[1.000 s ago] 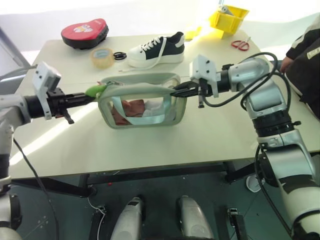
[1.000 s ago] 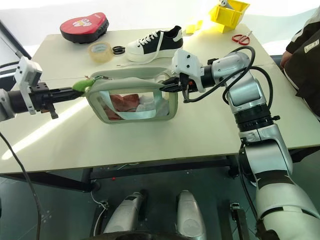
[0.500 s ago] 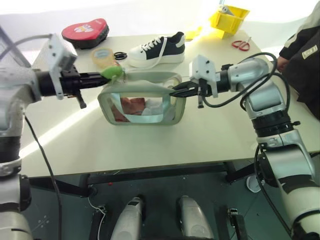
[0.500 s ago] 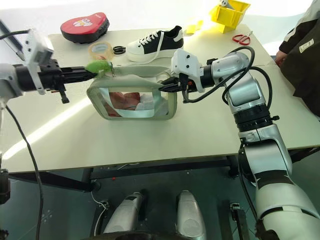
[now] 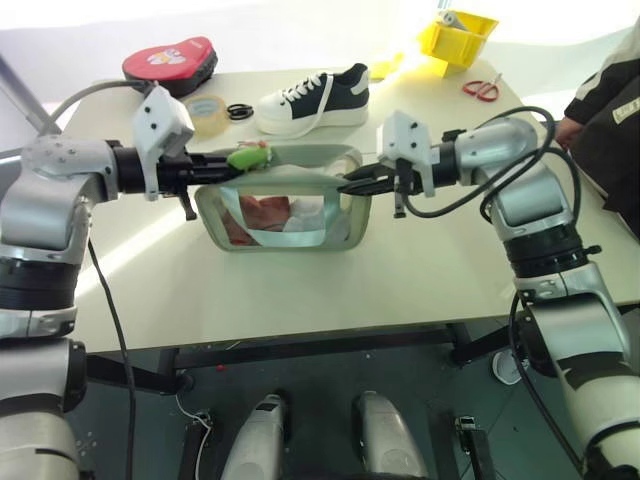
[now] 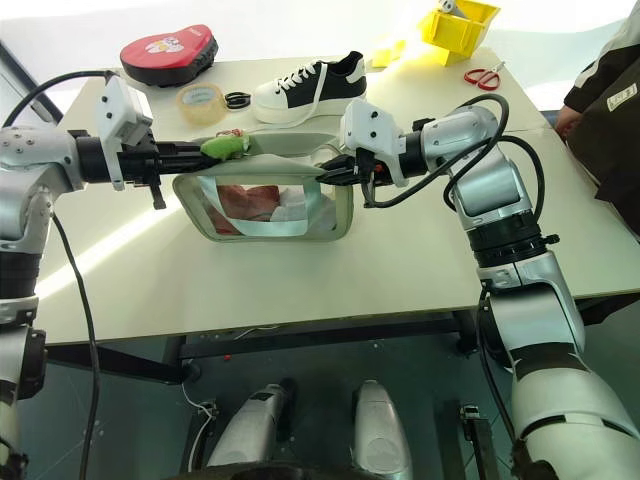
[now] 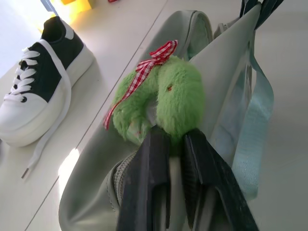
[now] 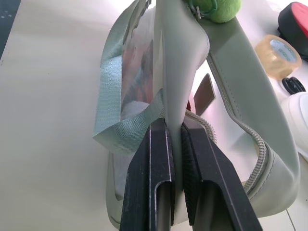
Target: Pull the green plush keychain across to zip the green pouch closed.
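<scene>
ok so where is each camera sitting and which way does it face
Left eye view: on the head, looking forward and down at the table; both arms show, left gripper and right gripper at the green pouch.
Right eye view: the same scene from beside it.
Left wrist view: along its own fingers, at the green plush keychain between them, sneaker beyond.
Right wrist view: along its fingers, clamped on the pouch's end.
All four share pouch and keychain.

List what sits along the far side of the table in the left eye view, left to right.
Red padded case → tape roll → small black rings → black-and-white sneaker → yellow bin → red-handled scissors.
</scene>
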